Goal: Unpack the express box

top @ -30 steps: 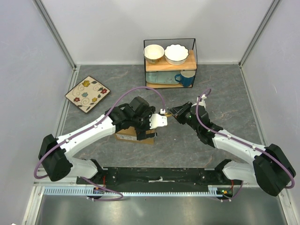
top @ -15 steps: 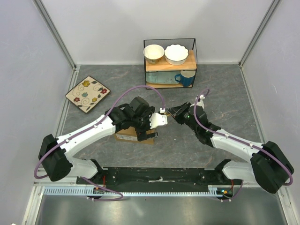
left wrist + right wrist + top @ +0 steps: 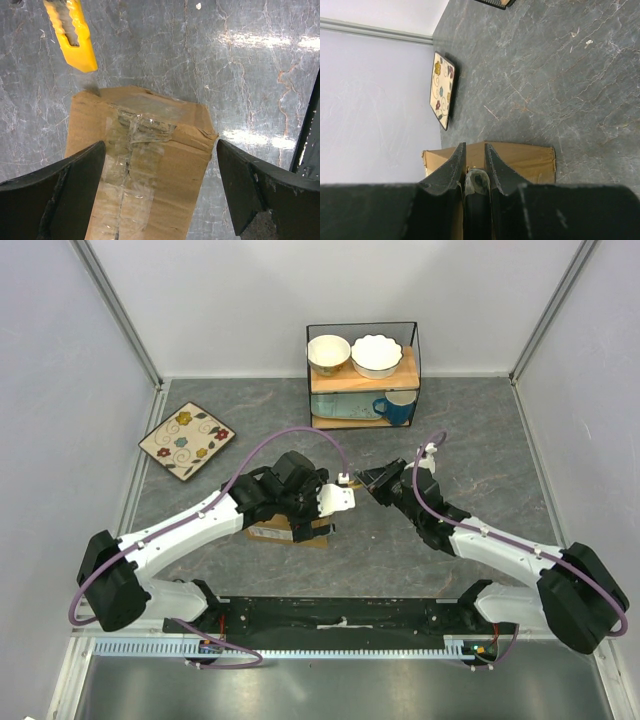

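The express box point(image 3: 150, 165) is a brown carton with clear tape along its top seam, lying under my left arm in the top view point(image 3: 266, 532). My left gripper point(image 3: 161, 145) is open, one finger on each side of the box, just above it. My right gripper point(image 3: 475, 147) is shut on the yellow utility knife point(image 3: 75, 35), whose dark rear end point(image 3: 477, 182) shows between the fingers. The knife's tip stops short of the box's end edge near a corner. The box also shows beyond the right fingers point(image 3: 525, 157). In the top view the right gripper point(image 3: 372, 483) is just right of the left wrist.
A flowered square plate point(image 3: 187, 440) lies at the back left, also in the right wrist view point(image 3: 441, 90). A wire rack point(image 3: 362, 375) with two bowls and a blue mug stands at the back centre. Walls enclose the grey stone-patterned table.
My right gripper with the knife has edged a little left, toward the box and the left wrist. The left arm has barely moved.
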Robot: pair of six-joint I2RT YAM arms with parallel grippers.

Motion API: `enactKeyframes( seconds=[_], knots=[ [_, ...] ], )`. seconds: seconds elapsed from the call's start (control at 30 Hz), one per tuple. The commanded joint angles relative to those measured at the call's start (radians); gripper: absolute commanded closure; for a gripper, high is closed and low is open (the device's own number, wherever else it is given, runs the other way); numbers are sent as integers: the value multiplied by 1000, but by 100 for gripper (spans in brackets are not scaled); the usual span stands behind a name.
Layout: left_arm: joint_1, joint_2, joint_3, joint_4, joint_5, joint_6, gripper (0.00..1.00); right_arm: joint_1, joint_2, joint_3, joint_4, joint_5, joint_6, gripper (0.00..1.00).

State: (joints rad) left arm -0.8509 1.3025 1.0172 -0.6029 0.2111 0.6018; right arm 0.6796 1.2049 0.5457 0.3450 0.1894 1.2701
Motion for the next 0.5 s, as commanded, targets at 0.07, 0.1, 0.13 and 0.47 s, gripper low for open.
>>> enactKeyframes(
  seconds=[0.07, 0.1, 0.13, 0.47],
  knots=[
    [-2, -14, -15, -8, -22, -28, 1, 29, -42, 37, -1, 50, -14, 100],
    [-2, -16, -17, -6, -24, -30, 1, 34, -45, 39, -4, 56, -17, 100],
    [-2, -17, -17, -8, -26, -28, 1, 41, -44, 42, -14, 61, -21, 100],
    [-2, -34, -26, -8, -30, -30, 1, 93, -36, 57, -20, 116, -23, 100]
  ],
)
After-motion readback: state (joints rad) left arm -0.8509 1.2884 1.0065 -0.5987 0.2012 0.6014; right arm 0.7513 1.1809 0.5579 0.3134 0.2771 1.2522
